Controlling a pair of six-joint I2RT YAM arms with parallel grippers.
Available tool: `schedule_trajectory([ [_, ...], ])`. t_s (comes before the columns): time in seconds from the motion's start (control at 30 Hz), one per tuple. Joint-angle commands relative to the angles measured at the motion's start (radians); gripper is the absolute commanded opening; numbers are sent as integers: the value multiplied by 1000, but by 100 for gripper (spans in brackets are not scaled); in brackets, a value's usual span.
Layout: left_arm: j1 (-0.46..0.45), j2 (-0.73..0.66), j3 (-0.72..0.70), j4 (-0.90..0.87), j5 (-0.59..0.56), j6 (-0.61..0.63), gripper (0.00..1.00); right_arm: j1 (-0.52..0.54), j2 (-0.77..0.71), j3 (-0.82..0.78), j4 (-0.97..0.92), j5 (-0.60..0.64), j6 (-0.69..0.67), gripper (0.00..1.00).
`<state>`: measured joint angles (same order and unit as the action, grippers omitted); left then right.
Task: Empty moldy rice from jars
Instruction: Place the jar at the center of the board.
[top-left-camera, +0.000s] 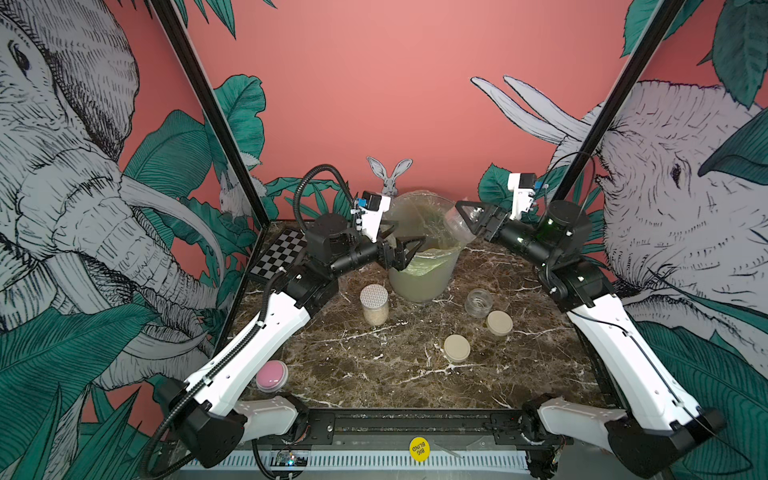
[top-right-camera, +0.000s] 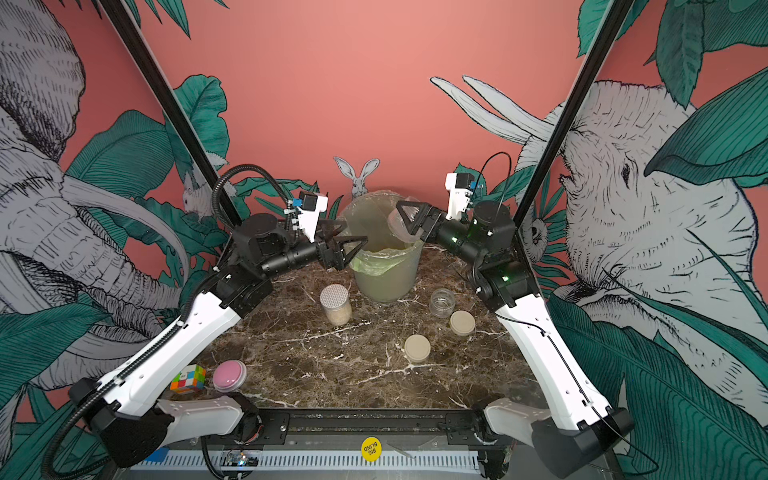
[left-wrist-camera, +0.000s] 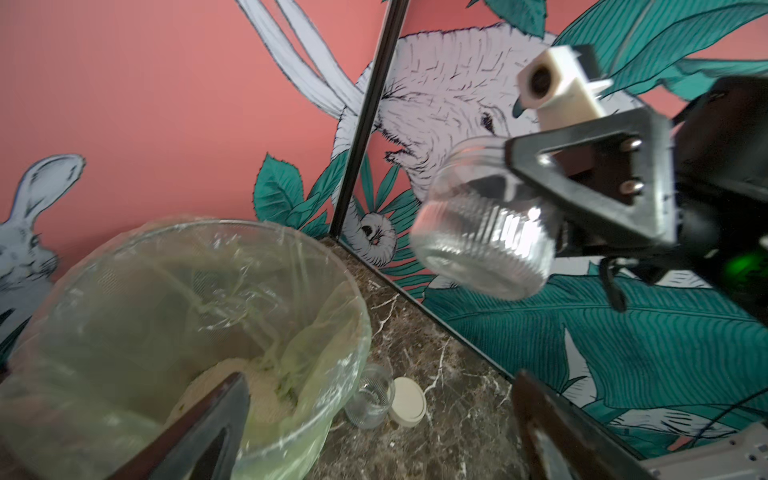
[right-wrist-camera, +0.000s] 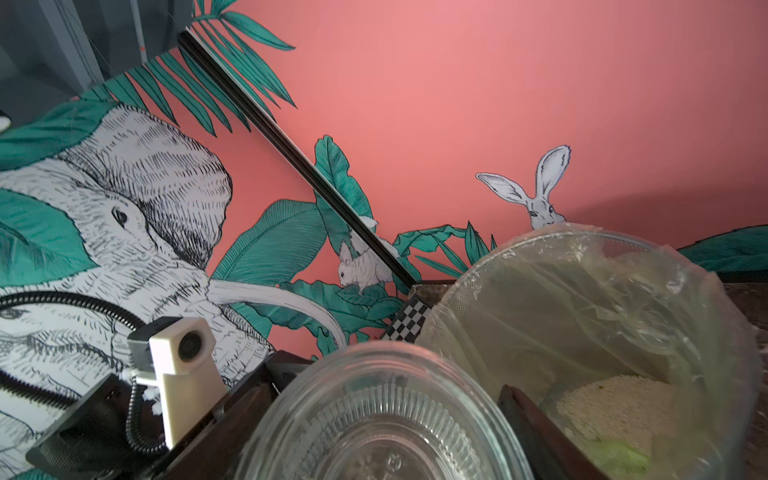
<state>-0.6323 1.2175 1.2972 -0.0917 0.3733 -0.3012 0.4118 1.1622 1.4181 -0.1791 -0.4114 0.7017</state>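
While your left jaws stand wide open and empty at the left rim of the bin (top-left-camera: 432, 278), the tall jar (top-left-camera: 374, 305) in front holds moldy rice (top-left-camera: 375, 317), lid on. The bin sits mid-far edge of the counter (top-left-camera: 374, 374), catching poured rice. Your right jaws clamp a squat jar (top-left-camera: 457, 226), tipped toward the bin's right rim; it looks empty. Another empty jar (top-left-camera: 478, 302) and two lids (top-left-camera: 499, 322) rest rightward.

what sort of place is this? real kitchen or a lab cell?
Likely a lab robot cell, not a kitchen: a left arm and right arm on a bench rail, a checkerboard at the edge of the marble-pattern tabletop, and printed jungle mural panels walling it in.
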Motion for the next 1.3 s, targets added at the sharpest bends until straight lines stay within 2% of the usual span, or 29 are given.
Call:
schedule_trajectory([
  [0.0, -3, -27, -78, -137, -125, 27, 100, 9, -68, -51, -85, 16, -161, 27],
  [0.27, -4, -121, -288, -129, -160, -42, 100, 66, -249, -360, -121, 7, -392, 29],
  [0.37, -4, -171, -373, -122, -206, -49, 99, 94, -308, -510, -80, 48, -478, 29],
  [0.57, -4, -285, -509, -123, -305, -67, 100, 169, -342, -754, 79, 148, -554, 29],
  [0.77, -4, -355, -635, -72, -374, -115, 100, 260, -274, -901, 284, 287, -613, 28],
  [0.93, -4, -378, -709, -33, -461, -162, 100, 338, -153, -962, 465, 441, -656, 29],
  [1.13, -4, -418, -782, 4, -548, -204, 100, 391, 26, -978, 671, 565, -684, 29],
  [1.27, -3, -419, -786, -6, -580, -211, 100, 401, 125, -977, 785, 596, -678, 29],
])
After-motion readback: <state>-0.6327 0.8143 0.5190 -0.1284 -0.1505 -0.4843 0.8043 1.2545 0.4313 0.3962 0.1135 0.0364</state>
